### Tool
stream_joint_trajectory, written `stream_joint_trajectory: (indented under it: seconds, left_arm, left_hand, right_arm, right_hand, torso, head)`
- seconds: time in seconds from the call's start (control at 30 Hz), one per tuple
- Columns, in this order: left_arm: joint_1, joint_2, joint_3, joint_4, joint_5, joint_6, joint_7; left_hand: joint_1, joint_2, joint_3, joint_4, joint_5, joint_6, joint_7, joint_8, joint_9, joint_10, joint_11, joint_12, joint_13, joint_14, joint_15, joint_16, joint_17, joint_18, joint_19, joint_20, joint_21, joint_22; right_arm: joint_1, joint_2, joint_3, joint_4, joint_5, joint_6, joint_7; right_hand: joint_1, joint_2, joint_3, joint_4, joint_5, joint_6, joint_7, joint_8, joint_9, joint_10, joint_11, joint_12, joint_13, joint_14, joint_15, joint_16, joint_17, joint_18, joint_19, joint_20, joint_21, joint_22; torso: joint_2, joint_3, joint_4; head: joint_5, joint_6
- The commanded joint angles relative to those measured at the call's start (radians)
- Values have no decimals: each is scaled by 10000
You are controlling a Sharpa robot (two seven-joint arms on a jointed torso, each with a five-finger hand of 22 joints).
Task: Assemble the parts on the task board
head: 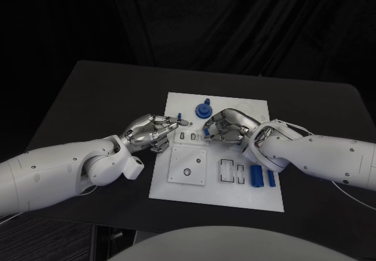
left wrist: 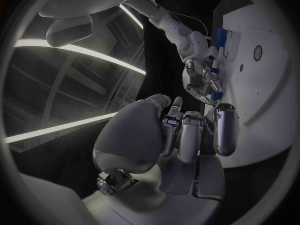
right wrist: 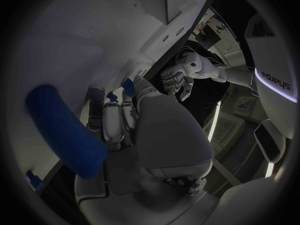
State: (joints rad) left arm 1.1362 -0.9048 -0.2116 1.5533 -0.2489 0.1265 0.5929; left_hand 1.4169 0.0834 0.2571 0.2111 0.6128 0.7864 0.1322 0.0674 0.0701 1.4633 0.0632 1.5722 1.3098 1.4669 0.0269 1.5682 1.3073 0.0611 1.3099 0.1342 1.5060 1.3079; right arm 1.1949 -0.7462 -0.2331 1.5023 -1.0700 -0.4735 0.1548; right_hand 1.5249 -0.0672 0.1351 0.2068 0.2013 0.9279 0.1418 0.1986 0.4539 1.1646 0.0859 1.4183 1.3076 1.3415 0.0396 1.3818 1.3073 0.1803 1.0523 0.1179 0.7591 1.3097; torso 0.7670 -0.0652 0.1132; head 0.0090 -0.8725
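Note:
The white task board [head: 215, 187] lies in the middle of the black table. My left hand [head: 151, 132] hovers at the board's left edge, its fingers [left wrist: 181, 135] curled in against the thumb with nothing plainly in them. My right hand [head: 227, 126] is over the board's upper middle, fingers curled, with bits of a small blue part [head: 208, 132] showing among the fingertips [right wrist: 112, 96]. A round blue part [head: 205, 110] stands near the board's far edge, beside a small blue peg [head: 179, 116]. Two blue bars [head: 256, 174] lie at the board's right side, under my right wrist.
A raised square plate with a hole [head: 189, 166] and two rectangular slots [head: 227, 169] occupy the board's near half. Black table [head: 102, 98] surrounds the board. The two hands face each other a short gap apart.

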Motion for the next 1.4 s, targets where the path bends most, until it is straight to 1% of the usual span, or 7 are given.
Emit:
stream_joint_trajectory:
  seconds: [0.03, 0.3, 0.37, 0.73, 0.9, 1.13, 1.4]
  left_arm:
    - [-21, 23, 6, 12, 34, 140, 34]
    - [-24, 32, 6, 0, 34, 173, -4]
    - [-26, 32, 6, -4, 34, 178, -15]
    - [-34, 54, 6, -25, 34, 194, -92]
    - [-40, 73, 6, -36, 34, 179, -176]
    - [-51, 124, 6, -39, 34, 113, -290]
    - [-58, 251, 6, -54, 34, 22, -388]
  left_hand:
    - [96, 8, 72, -13, 52, 69, -19, 58, 17, 1075, -54, -14, 2610, 1039, -32, 26, 2635, -87, -79, 6, -69, 1026]
    - [88, 7, 73, -11, 46, 77, -15, 60, 18, 1075, -50, -14, 2610, 1039, -30, 26, 2635, -86, -83, 7, -70, 1024]
    - [88, 7, 73, -11, 46, 77, -15, 60, 18, 1075, -50, -14, 2610, 1039, -30, 26, 2635, -86, -83, 7, -70, 1024]
    - [68, 1, 70, -3, 29, 90, -5, 63, 19, 1075, -43, -14, 2610, 1039, -26, 26, 2635, -88, -78, 9, -70, 1028]
    - [-26, 2, 67, 53, -12, 35, 84, 32, 4, 1075, 6, -14, 2610, 1039, 3, 26, 2635, -88, -90, 25, -79, 1027]
    - [-121, -4, 89, 102, -20, -482, 221, -73, -63, 1075, 118, -14, 2610, 1039, 93, 26, 2635, -90, -119, 84, -97, 1019]
    - [-179, 25, 113, 164, -59, -873, 233, -111, -99, 1075, 155, -14, 2610, 1039, 145, 26, 2635, -84, -159, 129, -117, 1003]
  right_arm:
    - [-83, 1, -76, -12, 3, 333, -438]
    - [-83, -13, -76, -4, 3, 306, -438]
    - [-83, -18, -76, -4, 3, 291, -433]
    - [-84, -19, -76, 2, 3, 168, -377]
    - [-84, -43, -75, 66, 3, -230, -161]
    - [-69, -200, -49, 428, 3, -1134, 296]
    - [36, -365, -10, 797, 2, -1589, 508]
  right_hand:
    - [98, -10, -9, -53, 57, 97, -6, 46, 29, -41, -13, -26, 454, -70, -16, -20, 1147, -207, -330, 272, -70, 463]
    - [172, 55, 3, -132, 383, 237, -72, 367, 178, -25, -58, 16, 437, -95, -44, 18, 1134, -188, -358, 273, -78, 467]
    - [193, 88, 16, -163, 618, 278, -99, 548, 267, -24, -80, 28, 421, -100, -61, 38, 1127, -184, -362, 263, -67, 471]
    - [193, 93, 14, -182, 719, 263, -118, 686, 336, -40, -94, 33, 398, -128, -72, 37, 1107, -178, -387, 254, -86, 465]
    - [172, 94, 4, -175, 716, 286, -122, 756, 367, -21, -96, 46, 402, -164, -73, 18, 1084, -167, -436, 252, -149, 448]
    - [135, 65, -27, -161, 720, 343, -164, 911, 430, 88, -124, 103, 438, -131, -85, 66, 1102, -179, -397, 245, -77, 466]
    - [62, 49, -60, -103, 668, 354, -183, 992, 455, 48, -139, 101, 407, -151, -91, 71, 1093, -174, -443, 240, -117, 457]
  torso:
    - [1, -1, 0]
    - [-4, 6, -2]
    - [-3, 8, 1]
    - [-5, 3, 6]
    - [-7, 4, 8]
    - [-11, 7, 11]
    - [-9, 12, -2]
  head:
    - [2, -1]
    - [5, -1]
    - [-1, -1]
    - [3, -1]
    - [18, -1]
    - [27, -1]
    - [54, -1]
